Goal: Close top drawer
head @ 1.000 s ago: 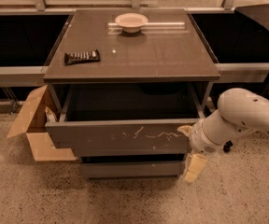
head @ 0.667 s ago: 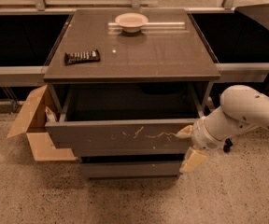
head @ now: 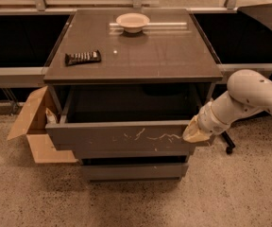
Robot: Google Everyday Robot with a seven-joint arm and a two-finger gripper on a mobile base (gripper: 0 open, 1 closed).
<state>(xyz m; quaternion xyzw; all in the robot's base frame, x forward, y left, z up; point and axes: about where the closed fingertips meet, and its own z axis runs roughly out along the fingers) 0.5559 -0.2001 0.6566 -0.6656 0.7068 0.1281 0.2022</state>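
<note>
The top drawer (head: 122, 138) is a wide dark-grey drawer with pale squiggly scratches on its flat front. It stands pulled well out of the cabinet (head: 136, 56), and its inside looks dark and bare. My gripper (head: 195, 132) comes in from the right on a white arm. Its pale tip rests against the right end of the drawer front.
A white bowl (head: 132, 21) and a dark bar-shaped object (head: 82, 57) lie on the cabinet top. Two plain grey drawer fronts (head: 133, 170) sit below the open drawer. An open cardboard box (head: 34, 126) stands on the floor at the left. A chair caster (head: 229, 150) is at the right.
My gripper has moved in against the right end of the drawer front. The drawer looks about as far out as before.
</note>
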